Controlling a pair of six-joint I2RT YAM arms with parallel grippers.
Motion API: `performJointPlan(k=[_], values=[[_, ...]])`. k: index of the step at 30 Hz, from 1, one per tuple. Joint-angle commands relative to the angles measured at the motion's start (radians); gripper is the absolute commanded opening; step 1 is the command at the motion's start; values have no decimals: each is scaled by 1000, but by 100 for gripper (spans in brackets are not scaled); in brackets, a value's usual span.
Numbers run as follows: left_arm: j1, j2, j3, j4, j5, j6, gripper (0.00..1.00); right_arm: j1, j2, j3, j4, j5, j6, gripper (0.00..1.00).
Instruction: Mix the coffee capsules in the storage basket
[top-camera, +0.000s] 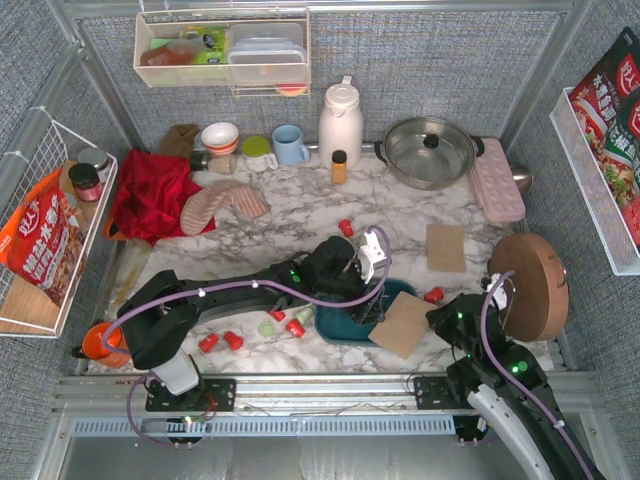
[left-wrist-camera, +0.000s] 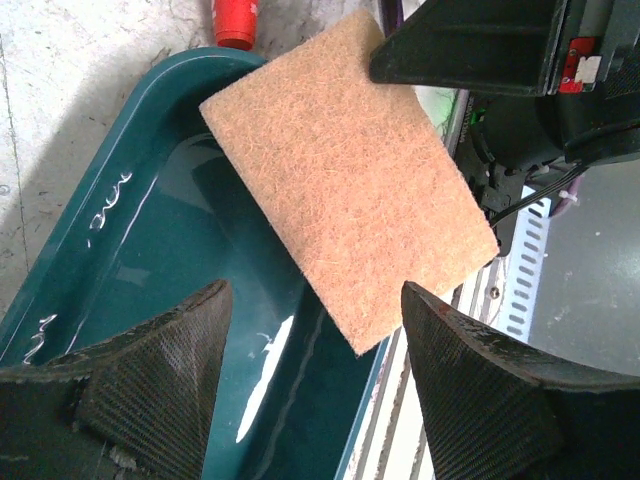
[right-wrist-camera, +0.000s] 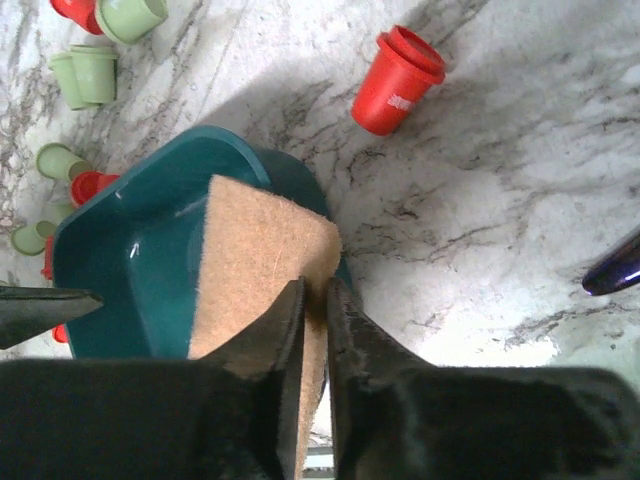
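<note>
The dark teal storage basket sits at the table's front centre, and the part of its inside that shows holds nothing. A tan fibre pad lies tilted over its right end. My right gripper is shut on the pad's edge. Over the basket hangs my left gripper, open, with nothing between its fingers. Coffee capsules lie loose on the marble around the basket: red ones and pale green ones.
A second tan pad and a round wooden board lie to the right. Along the back stand a pot, a white jug, an amber bottle, a blue mug and a pink tray. A red cloth lies at the left.
</note>
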Motion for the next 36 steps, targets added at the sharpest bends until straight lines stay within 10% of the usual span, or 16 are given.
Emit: performJointPlan(k=[1,16,25,36], values=[[0,-6,5,4,-16,10,77,1,25,24,38,16,-30,8],[0,-93,-31,16,-242,22,78,0,211,240,265,160,-268,0],[-1,-105,-27,-42,-615,1,78,-55,428,264,752,523,-577,0],[0,-54,27,-141,-762,-19,78,-367,950,264,1033,305,-415,5]])
